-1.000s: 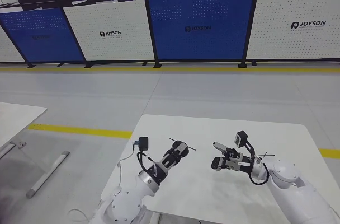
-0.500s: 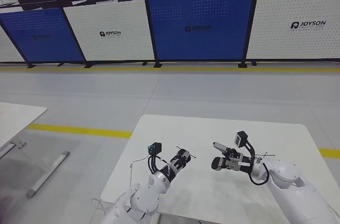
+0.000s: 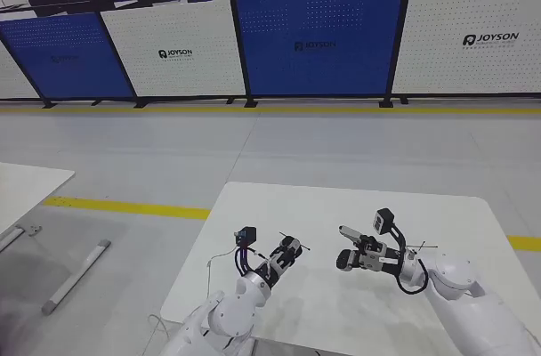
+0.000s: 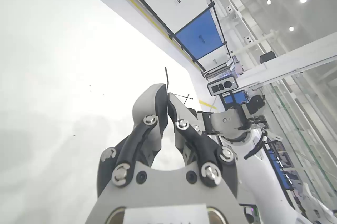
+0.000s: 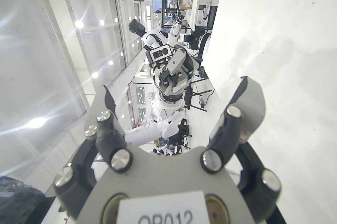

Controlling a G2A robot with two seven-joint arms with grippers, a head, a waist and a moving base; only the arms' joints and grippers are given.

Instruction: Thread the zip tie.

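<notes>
Pointing from the near edge of the tabletop (image 3: 342, 200) toward its far right corner, the left gripper (image 3: 291, 245) pinches its fingers together on the zip tie (image 4: 166, 76), whose thin black end juts past the tips. Near it, the right gripper (image 3: 342, 246) points left across the middle, fingers spread wide apart.

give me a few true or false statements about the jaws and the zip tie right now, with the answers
1. The left jaws are shut on the black zip tie. True.
2. The right jaws grip the tie's other end. False: they stand open with nothing between them.
3. Both sets of jaws are over the white table. True.
4. The left jaws touch the right jaws. False: the top view shows a stretch of bare table between them.
</notes>
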